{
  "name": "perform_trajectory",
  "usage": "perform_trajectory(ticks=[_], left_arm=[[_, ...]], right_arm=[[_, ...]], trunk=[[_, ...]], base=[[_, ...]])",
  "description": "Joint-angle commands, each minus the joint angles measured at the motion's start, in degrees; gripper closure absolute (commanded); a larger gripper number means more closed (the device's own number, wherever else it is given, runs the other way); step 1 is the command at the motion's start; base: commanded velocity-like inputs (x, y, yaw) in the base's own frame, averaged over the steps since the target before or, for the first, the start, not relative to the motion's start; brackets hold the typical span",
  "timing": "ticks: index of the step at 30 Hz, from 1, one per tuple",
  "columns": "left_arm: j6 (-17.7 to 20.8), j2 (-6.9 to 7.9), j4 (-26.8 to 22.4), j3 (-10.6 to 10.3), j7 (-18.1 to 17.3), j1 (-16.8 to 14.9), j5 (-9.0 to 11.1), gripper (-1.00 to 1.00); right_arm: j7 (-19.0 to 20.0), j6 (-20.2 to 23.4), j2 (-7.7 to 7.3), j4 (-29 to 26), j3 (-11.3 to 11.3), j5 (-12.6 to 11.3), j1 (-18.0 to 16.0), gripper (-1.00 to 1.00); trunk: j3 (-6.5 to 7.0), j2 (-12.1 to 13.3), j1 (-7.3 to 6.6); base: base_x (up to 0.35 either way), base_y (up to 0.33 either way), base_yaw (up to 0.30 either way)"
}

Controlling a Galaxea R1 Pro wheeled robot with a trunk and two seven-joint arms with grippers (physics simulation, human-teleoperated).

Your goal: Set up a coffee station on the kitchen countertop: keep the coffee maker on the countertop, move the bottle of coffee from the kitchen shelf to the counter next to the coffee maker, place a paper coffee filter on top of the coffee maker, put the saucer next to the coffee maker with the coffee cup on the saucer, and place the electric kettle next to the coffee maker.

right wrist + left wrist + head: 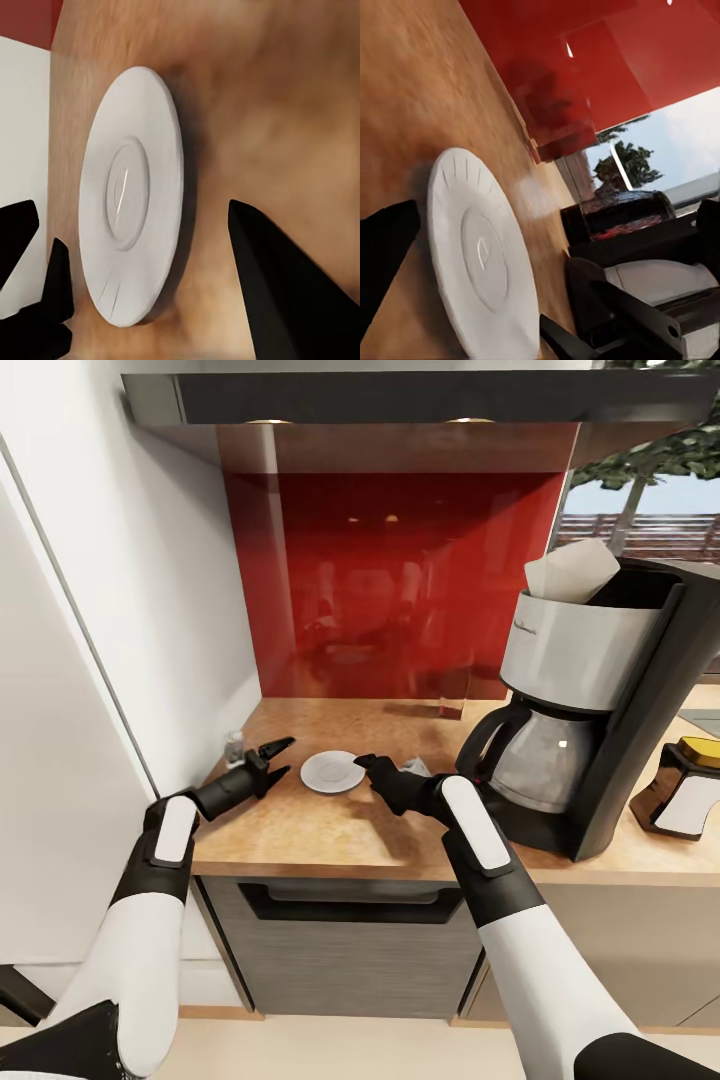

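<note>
Saucer (332,771) lies cupless at the coffee maker's (590,700) nine o'clock, paper filter (572,572) already atop; both grippers, left (272,758) and right (368,765), gape empty.

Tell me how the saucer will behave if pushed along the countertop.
The saucer lies flat and low on the smooth countertop, so it would probably slide, not tip. Its thin rim looks hard to pinch. It looks rigid, likely breakable.

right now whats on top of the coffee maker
An off-white paper coffee filter sticks up from the coffee maker's silver basket. Its lower part is hidden inside the basket.
</note>
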Motion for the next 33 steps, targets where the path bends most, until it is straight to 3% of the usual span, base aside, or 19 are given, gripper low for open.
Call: perform_trajectory(ticks=[1,11,33], left_arm=[[0.3,-0.29,0.0,0.2,0.5,-0.1,-1.1,-1.00],[0.3,-3.00,-0.1,0.0,6.4,-0.1,-1.1,-1.00],[0.3,-4.01,-0.1,0.0,6.9,-0.1,-1.1,-1.00]], right_arm=[[-0.6,0.2,0.00,0.0,0.0,-0.3,0.0,-1.00],[-0.6,0.2,0.00,0.0,0.0,-0.3,0.0,-1.00],[-0.6,0.2,0.00,0.0,0.0,-0.3,0.0,-1.00]], trunk=[[-0.08,0.0,0.00],[-0.08,0.0,0.00],[-0.08,0.0,0.00]], base=[[0.000,0.000,0.000],[0.000,0.000,0.000],[0.000,0.000,0.000]])
